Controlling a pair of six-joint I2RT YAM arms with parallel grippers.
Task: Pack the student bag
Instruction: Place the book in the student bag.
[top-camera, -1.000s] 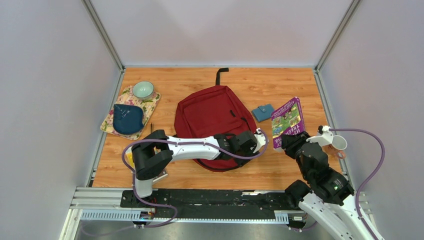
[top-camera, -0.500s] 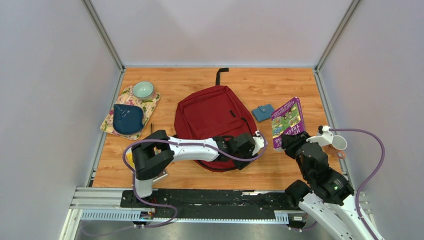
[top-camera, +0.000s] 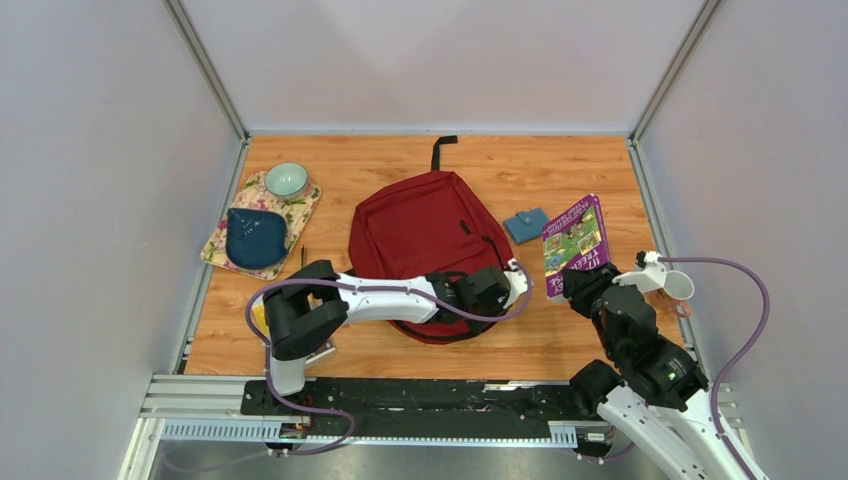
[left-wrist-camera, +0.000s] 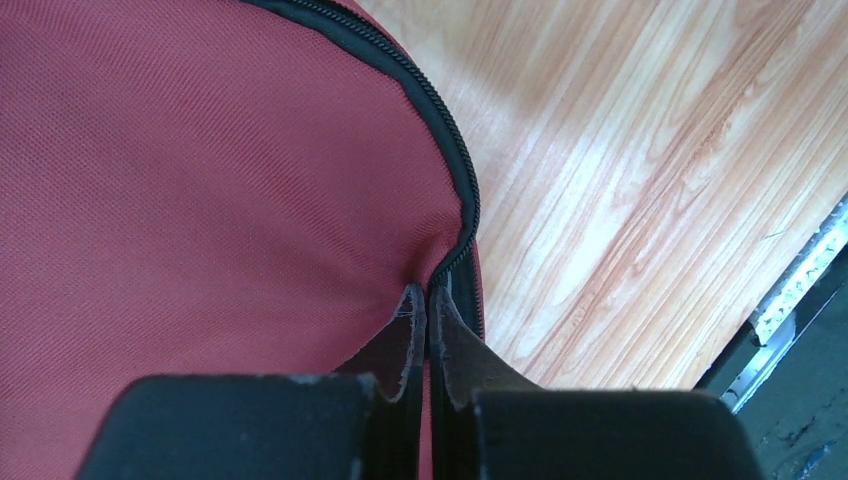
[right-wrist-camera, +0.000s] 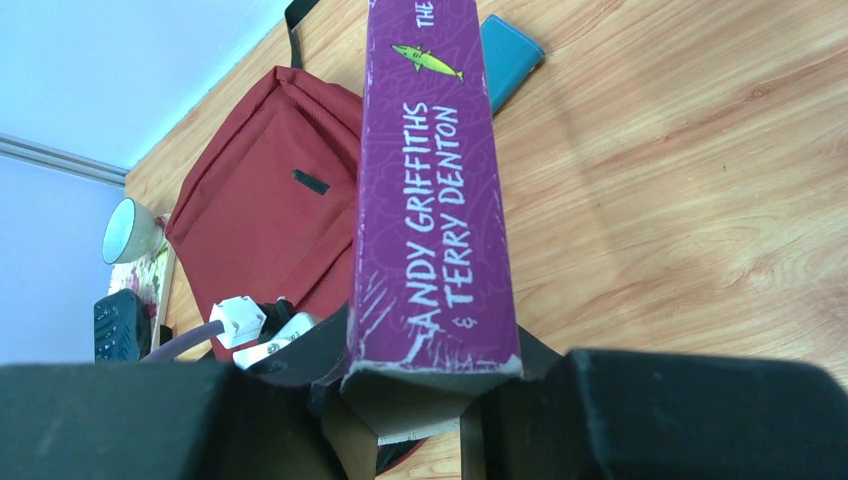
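The student bag (top-camera: 420, 225), dark red with black zippers, lies flat mid-table. My left gripper (top-camera: 497, 295) rests on its near right edge. In the left wrist view its fingertips (left-wrist-camera: 428, 292) are pressed together on the black zipper (left-wrist-camera: 455, 170), which kinks toward them with the fabric (left-wrist-camera: 200, 150) puckered; whether a pull tab sits between them is hidden. My right gripper (top-camera: 580, 275) is shut on the near end of a purple book (top-camera: 575, 238). In the right wrist view the book (right-wrist-camera: 430, 180) stands spine-up in the gripper (right-wrist-camera: 430, 385), with the bag (right-wrist-camera: 260, 190) behind it.
A teal wallet (top-camera: 525, 224) lies between bag and book. At the left, a floral mat (top-camera: 300, 205) carries a pale bowl (top-camera: 286, 180) and a dark blue pouch (top-camera: 254, 237). A white mug (top-camera: 678, 287) stands at the right edge. The bag's black loop (top-camera: 443, 150) points to the back wall.
My left gripper's jaws have closed on the bag's zipper line. The right gripper and the book have not moved.
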